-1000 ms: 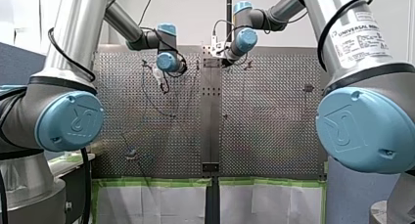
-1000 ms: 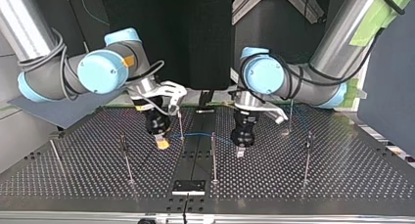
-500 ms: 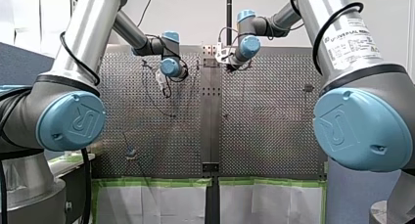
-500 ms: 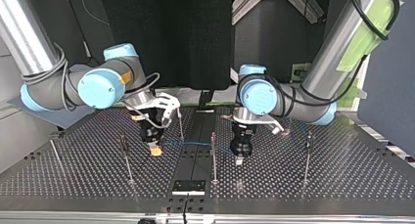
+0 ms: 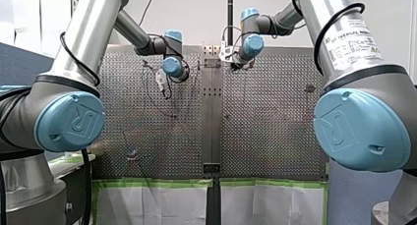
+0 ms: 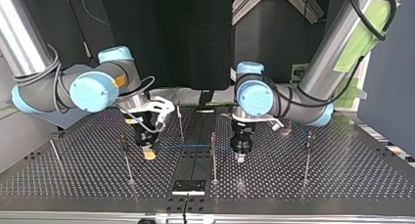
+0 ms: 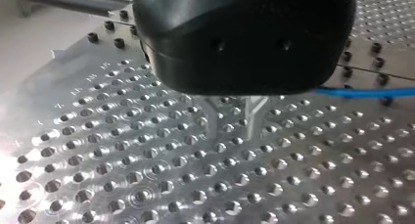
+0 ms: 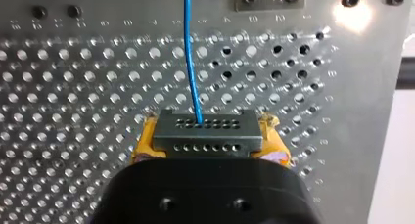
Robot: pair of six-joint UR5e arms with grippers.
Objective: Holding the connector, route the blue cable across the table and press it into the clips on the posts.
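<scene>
The right gripper [image 6: 148, 154] pinches the dark connector [image 8: 205, 133] between its yellow pads [image 8: 145, 145]. The connector lies sideways, with its long side going from pad to pad. Its face with the little holes points away from the gripper. The blue cable [image 8: 190, 62] comes out of that face and runs straight ahead over the table [image 6: 318, 185]. In the top view the cable is a nearly flat line from left to right, just above the table. It goes from the right gripper, past the middle post [image 6: 213, 158], to the left gripper [image 7: 232, 122]. The left gripper's metal fingers [image 7: 255, 117] stand a little apart, with nothing seen between their tips. The cable goes out of sight behind its black body. Since half a second ago, the right gripper has moved left and nearer in the top view, and the cable looks straighter. The left gripper has also moved nearer.
</scene>
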